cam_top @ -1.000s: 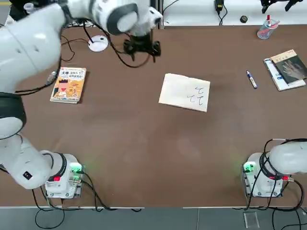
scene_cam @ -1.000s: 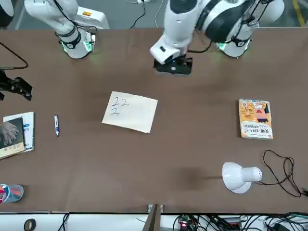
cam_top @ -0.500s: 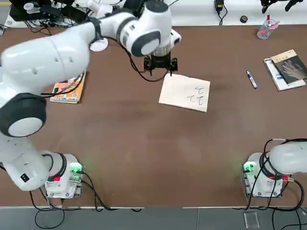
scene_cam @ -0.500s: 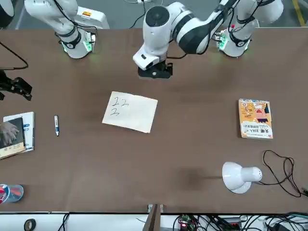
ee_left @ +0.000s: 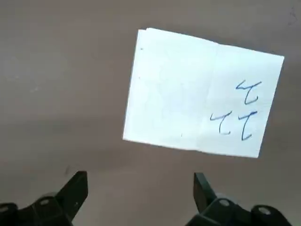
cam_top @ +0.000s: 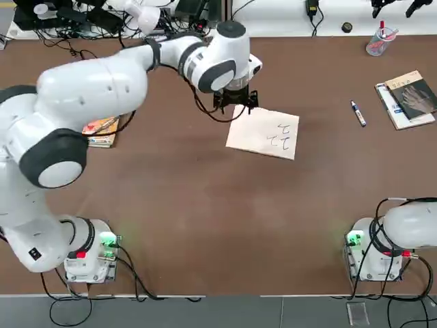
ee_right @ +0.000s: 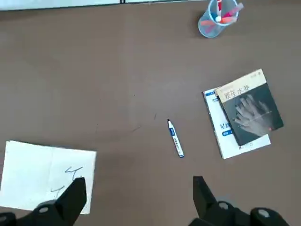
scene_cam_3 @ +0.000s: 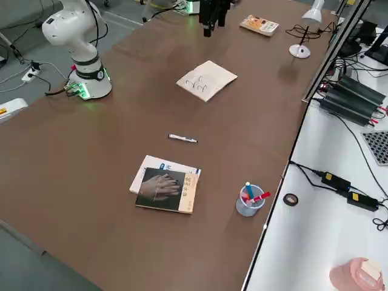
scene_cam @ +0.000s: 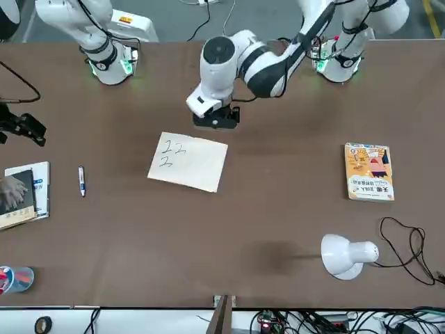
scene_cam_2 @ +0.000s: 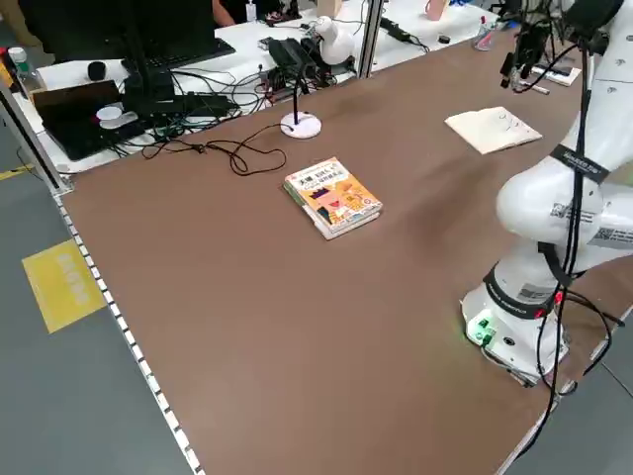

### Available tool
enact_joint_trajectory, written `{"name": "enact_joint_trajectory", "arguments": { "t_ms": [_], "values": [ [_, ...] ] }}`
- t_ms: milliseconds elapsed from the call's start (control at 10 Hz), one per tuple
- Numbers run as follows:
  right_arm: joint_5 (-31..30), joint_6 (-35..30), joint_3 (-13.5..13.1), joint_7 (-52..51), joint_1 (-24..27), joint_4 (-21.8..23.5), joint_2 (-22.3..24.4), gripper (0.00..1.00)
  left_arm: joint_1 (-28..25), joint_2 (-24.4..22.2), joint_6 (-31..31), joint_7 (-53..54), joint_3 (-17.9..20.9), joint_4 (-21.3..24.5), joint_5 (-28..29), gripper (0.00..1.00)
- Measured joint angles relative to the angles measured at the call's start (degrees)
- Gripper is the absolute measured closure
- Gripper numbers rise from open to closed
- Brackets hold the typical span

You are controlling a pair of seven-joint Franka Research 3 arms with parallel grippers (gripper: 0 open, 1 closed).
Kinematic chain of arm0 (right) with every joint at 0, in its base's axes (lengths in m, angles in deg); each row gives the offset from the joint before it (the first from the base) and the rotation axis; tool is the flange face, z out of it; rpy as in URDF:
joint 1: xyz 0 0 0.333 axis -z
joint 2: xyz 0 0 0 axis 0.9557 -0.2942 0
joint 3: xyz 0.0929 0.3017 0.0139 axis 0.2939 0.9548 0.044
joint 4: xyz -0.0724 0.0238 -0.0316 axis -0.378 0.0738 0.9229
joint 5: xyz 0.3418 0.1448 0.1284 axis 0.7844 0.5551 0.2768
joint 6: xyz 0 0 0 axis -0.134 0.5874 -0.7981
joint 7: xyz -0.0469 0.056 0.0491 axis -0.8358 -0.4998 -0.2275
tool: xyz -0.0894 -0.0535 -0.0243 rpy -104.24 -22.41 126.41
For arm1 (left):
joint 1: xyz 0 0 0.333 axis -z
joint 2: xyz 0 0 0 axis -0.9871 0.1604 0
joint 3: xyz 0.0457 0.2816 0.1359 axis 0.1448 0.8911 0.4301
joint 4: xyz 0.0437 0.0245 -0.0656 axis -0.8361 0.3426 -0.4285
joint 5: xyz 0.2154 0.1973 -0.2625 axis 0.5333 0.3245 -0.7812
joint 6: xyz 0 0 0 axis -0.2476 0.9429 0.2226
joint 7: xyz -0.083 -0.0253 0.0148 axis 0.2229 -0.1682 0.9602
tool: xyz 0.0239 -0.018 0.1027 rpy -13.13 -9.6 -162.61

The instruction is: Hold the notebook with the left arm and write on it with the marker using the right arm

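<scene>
Cream-white, the notebook (cam_top: 270, 140) lies open on the table (cam_top: 225, 205), nearer its far edge than its near one, the marker (cam_top: 358, 113) well apart toward the right edge. The left gripper (ee_left: 141, 197) hangs open and empty by the notebook's far left corner; the right gripper (ee_right: 141, 200), also open, holds nothing above the table
</scene>
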Motion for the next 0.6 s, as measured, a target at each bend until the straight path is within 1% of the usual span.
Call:
{"name": "enact_joint_trajectory", "arguments": {
  "t_ms": [300,600],
  "values": [
    [0.6,-0.1,0.0,0.5,0.0,0.0,0.0,0.0,1.2,6.2,-0.9,-3.6,0.0,-3.9,4.9,0.0],
    [0.6,-0.9,0.0,-2.3,0.0,0.1,0.0,0.0,2.4,10.6,-4.4,-5.3,-0.1,-5.9,6.4,0.0]
  ]
}}
